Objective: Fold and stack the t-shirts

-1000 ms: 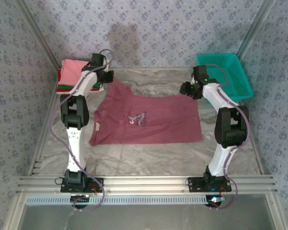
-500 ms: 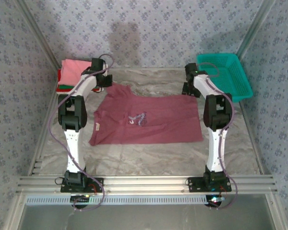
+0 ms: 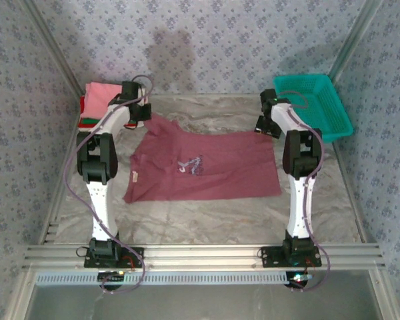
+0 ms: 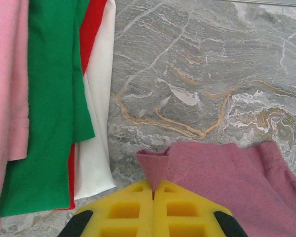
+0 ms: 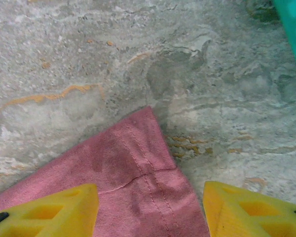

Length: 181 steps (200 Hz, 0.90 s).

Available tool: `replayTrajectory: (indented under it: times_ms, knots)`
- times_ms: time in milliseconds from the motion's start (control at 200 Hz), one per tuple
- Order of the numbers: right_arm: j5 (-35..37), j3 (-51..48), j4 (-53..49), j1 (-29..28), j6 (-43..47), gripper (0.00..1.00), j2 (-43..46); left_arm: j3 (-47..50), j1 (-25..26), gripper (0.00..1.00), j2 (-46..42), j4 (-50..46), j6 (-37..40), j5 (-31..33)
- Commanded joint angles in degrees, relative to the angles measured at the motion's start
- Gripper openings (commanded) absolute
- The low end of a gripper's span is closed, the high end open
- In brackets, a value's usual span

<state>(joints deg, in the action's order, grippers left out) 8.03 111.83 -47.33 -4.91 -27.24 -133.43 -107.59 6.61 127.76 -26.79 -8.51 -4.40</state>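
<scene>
Light, limp maroon t-shirt (image 3: 207,163) is lying on the bench (image 3: 207,213) left of the basket (image 3: 320,100). Left fingers (image 4: 133,207) are pinching its edge; right fingers (image 5: 59,210), released, are straddling its basket-side corner, a good hold.

Soft, even light; mild blur

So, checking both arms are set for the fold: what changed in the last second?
The right arm straightened toward the far edge, its open right gripper straddling the far right corner of the maroon t-shirt. The left gripper, shut on the far left corner, edged slightly left. T-shirt, folded stack and basket stayed put.
</scene>
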Motion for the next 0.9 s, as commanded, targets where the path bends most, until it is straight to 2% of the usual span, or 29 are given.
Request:
replayTrajectory:
  times_ms: [0, 170, 270, 535, 715, 899]
  knots:
    - [-6.63, 0.17, 2.85, 0.57, -3.19, 0.59, -2.24, -1.18, -0.35, 0.0, -2.1, 0.52, 0.95, 0.35]
    - [-8.23, 0.41, 5.05, 1.04, -4.3, 0.54, -3.5, -1.53, -0.37, 0.0, -1.75, 0.78, 0.89, -0.84]
    - [-9.35, 0.23, 6.17, 0.86, -4.9, 0.41, -3.31, -2.48, -0.37, 0.0, -1.45, -0.04, 1.11, -0.71]
    - [-6.72, 1.4, 5.92, 0.51, -3.98, 0.22, -1.7, -3.41, -0.3, 0.0, -1.55, -0.26, 1.12, -1.04]
    - [-3.92, 2.8, 4.5, 0.42, -2.42, 0.0, -0.22, -5.43, -0.28, 0.0, -0.74, -0.62, 1.37, -1.32]
    - [-1.62, 2.14, 5.19, 0.34, -1.57, 0.0, 3.11, -13.12, -0.19, 0.0, 2.12, -4.21, 2.73, -4.64]
